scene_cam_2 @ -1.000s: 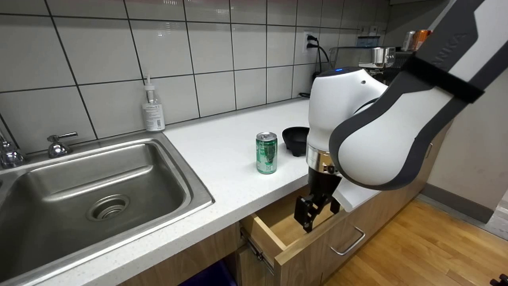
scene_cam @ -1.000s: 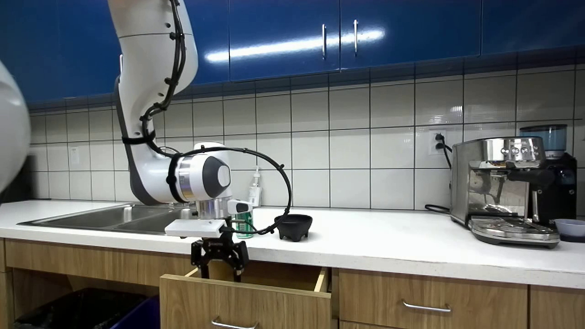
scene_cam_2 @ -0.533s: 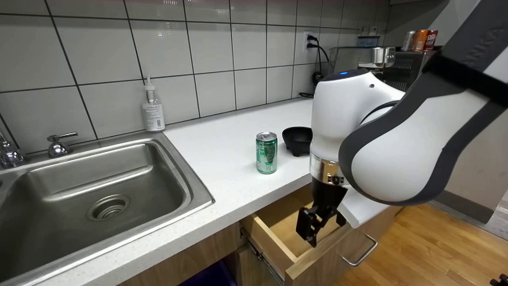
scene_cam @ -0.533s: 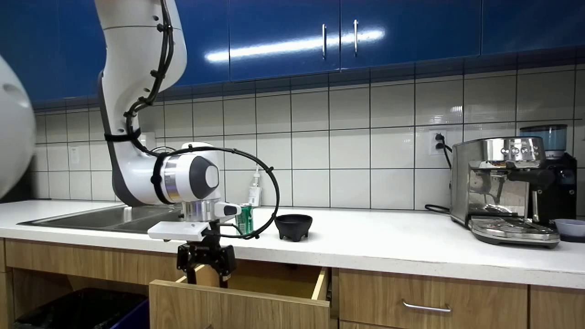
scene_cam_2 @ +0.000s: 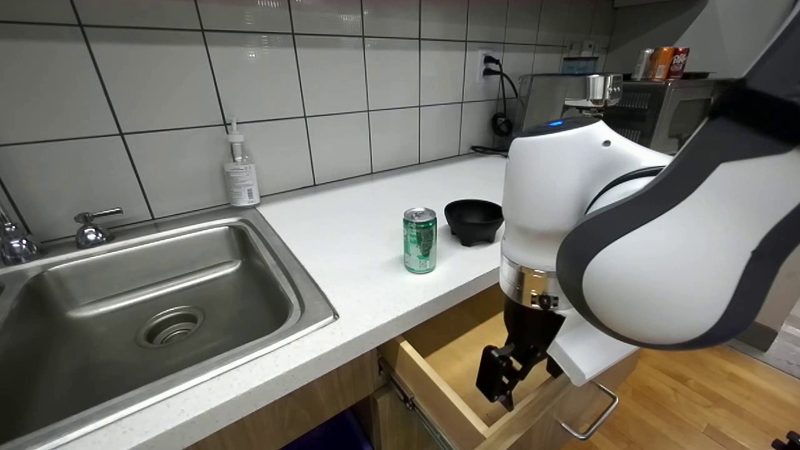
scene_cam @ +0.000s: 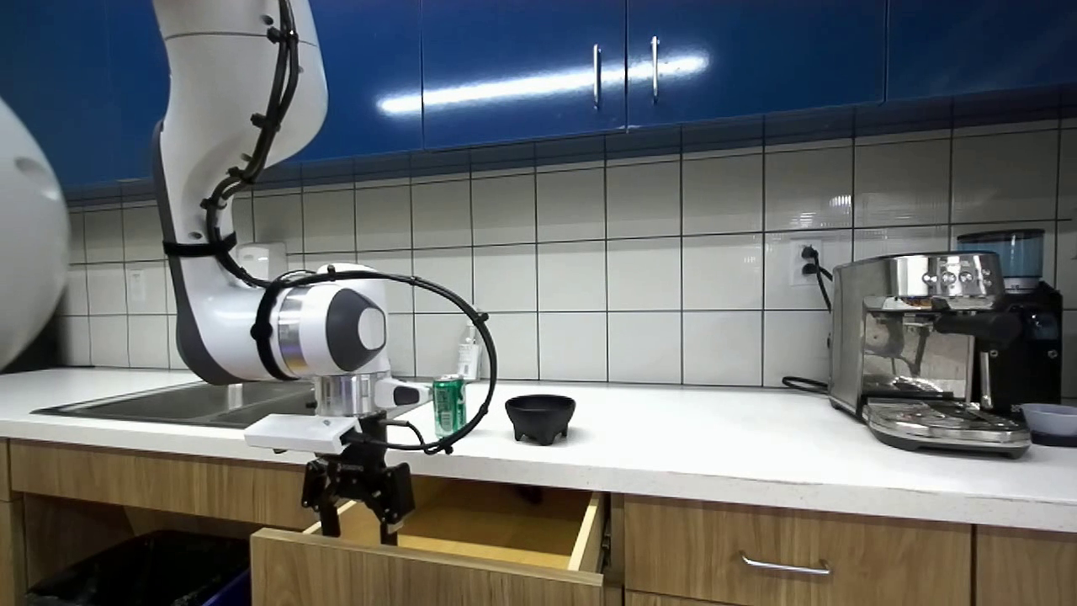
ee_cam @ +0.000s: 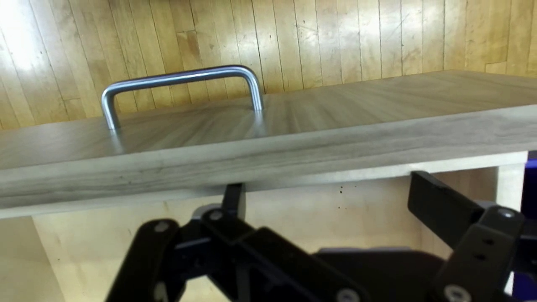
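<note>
While the wooden drawer was pulled out beneath the white surface, the claw was held pointing down, with its tips inside the drawer, just behind the front panel. Its black fingers were spread well apart, and the drawer's pale interior was seen through the gap between them. Both fingertips were lined up along the inner face of the drawer front; whether that face was touched could not be told. In an exterior view, the lowest ends of the fingers were hidden by the top edge of the drawer's front. A metal handle was mounted on the drawer's outer face, and the claw was separated from it by the panel. Beyond that face of the drawer, a plank floor was seen in the wrist view.

On the surface behind the drawer, a green can was stood upright, and a black bowl on short feet was placed near it. To the left of the drawer in both exterior views, a steel sink was set into the surface, and a pump bottle was placed farther back from the drawer, close to the tiled wall. To the right of the drawer in an exterior view, a coffee machine was placed on the surface, well apart from the drawer. Blue cupboards were fixed high above the drawer.
</note>
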You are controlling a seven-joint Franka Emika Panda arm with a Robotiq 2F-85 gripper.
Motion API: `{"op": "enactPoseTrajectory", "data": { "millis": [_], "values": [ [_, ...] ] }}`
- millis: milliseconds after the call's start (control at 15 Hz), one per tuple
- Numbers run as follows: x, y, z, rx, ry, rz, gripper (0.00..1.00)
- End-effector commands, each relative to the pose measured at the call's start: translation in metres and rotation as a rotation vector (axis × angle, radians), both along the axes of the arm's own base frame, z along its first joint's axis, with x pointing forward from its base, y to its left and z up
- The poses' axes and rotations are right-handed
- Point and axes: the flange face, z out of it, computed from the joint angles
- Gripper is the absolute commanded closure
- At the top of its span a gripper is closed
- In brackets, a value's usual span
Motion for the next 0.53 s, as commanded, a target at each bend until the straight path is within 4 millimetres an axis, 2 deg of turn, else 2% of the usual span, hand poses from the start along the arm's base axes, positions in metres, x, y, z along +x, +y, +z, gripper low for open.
{"op": "enactPoseTrajectory", "data": {
  "millis": [0, 267, 467],
  "values": [
    [-0.025, 0.004, 0.005, 0.01, 0.026, -0.041, 0.0],
    [-0.034, -0.001, 0.006, 0.013, 0.043, -0.048, 0.0],
    [-0.033, -0.003, 0.015, 0.005, 0.037, -0.044, 0.0]
  ]
}}
